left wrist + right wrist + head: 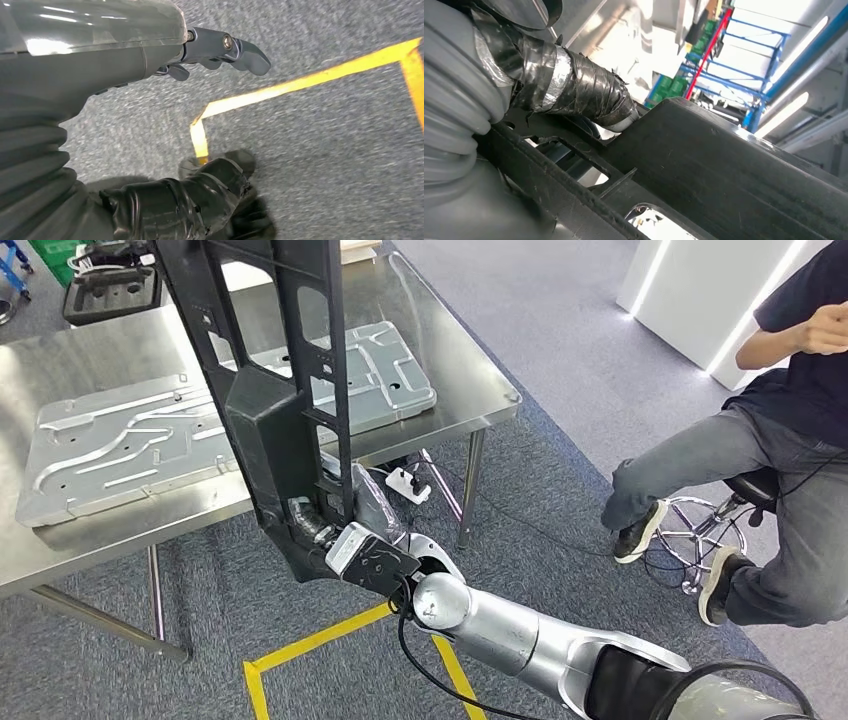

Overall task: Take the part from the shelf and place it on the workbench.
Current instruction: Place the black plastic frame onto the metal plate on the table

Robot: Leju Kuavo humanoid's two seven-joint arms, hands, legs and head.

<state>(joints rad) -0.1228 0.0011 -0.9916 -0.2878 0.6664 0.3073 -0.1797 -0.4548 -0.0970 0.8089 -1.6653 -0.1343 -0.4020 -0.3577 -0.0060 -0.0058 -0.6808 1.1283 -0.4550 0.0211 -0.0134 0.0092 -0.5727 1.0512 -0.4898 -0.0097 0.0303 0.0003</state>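
Currently the right hand (pixel 335 530) grips the lower end of the black plastic part (pixel 270 390), its tape-wrapped thumb (pixel 574 90) pressed against the part's frame; the part stands nearly upright, held in the air in front of the near edge of the workbench (pixel 470 370), not resting on it. Workbench: stainless top on thin legs, carrying one large pressed metal panel and a dark moulded tray (pixel 110 290) at the far corner. Left hand (pixel 220 50) hangs over grey carpet (pixel 325 150), fingers loosely apart, holding nothing. Yellow floor tape (pixel 310 640) marks a box (corner just under the arm). A seated person (pixel 770 440) on a stool (pixel 720 520) is to the right; a white power strip (pixel 410 483) lies under the bench.
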